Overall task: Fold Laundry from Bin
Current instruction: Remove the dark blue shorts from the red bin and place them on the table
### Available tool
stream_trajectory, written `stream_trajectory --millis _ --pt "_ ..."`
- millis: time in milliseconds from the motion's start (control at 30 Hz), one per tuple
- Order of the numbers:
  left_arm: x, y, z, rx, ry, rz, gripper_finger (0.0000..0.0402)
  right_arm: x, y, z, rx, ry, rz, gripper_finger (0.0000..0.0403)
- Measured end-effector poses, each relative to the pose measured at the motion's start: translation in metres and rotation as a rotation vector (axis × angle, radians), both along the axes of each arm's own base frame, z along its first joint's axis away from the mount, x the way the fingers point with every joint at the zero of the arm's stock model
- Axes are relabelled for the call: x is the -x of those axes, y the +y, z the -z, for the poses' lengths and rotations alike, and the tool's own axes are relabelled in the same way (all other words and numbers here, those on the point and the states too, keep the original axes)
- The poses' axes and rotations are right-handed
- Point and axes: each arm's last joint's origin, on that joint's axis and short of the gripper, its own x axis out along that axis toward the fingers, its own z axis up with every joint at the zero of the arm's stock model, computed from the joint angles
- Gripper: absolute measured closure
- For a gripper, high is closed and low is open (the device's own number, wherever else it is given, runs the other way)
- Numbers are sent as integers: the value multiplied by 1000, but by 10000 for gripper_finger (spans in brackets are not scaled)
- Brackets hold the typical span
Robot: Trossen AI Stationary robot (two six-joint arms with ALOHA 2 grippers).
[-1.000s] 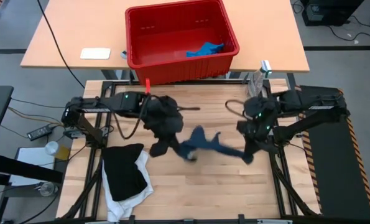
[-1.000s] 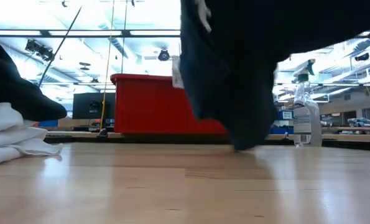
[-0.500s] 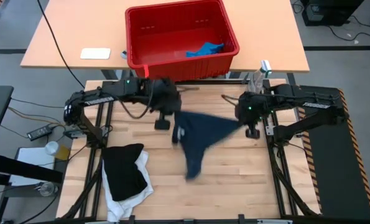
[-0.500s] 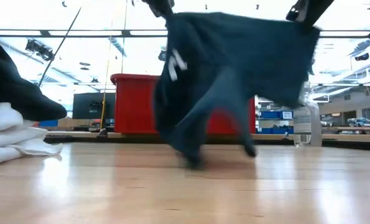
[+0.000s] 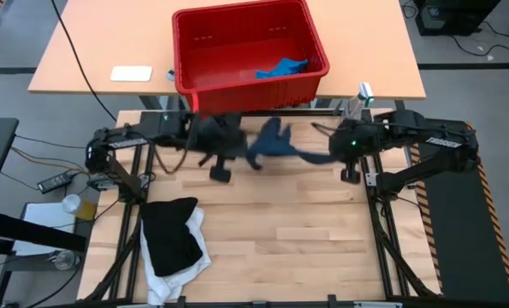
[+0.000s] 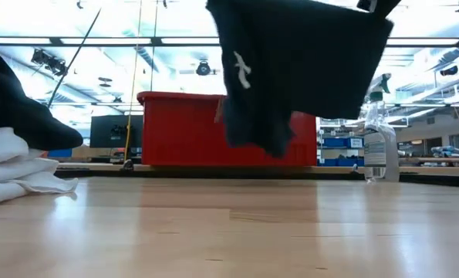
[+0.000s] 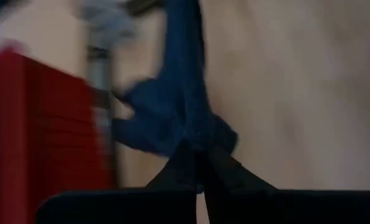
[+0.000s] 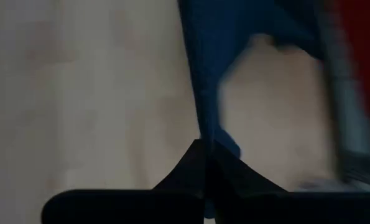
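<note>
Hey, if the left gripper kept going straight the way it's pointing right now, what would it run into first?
Probably the navy garment itself: the left gripper is shut on one end, and the cloth stretches ahead toward the right gripper, shut on the other. Beyond it lies bare table; depth is unclear.

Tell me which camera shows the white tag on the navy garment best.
The low view: the white tag shows clearly on the navy garment hanging above the table. The high view shows only the bunched garment between both grippers; the wrist views show blue cloth pinched in shut fingers, no tag.
</note>
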Motion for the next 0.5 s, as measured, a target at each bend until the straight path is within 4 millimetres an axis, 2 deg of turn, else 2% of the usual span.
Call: stream_trajectory --millis 67,167,333,400,500 --pt "-1 -18 17 75 75 34 395 -6 8 8 -88 22 -41 391" --pt "-9 -43 52 89 166 69 395 -18 21 31 -171 89 -93 391" --pt "-15 -69 100 177 188 80 395 -36 45 75 -321 197 -161 391" --pt "-16 -81 114 206 191 110 395 -40 54 87 -357 258 -178 391" --pt "-18 -97 121 243 140 159 395 -43 66 98 -394 319 -218 390"
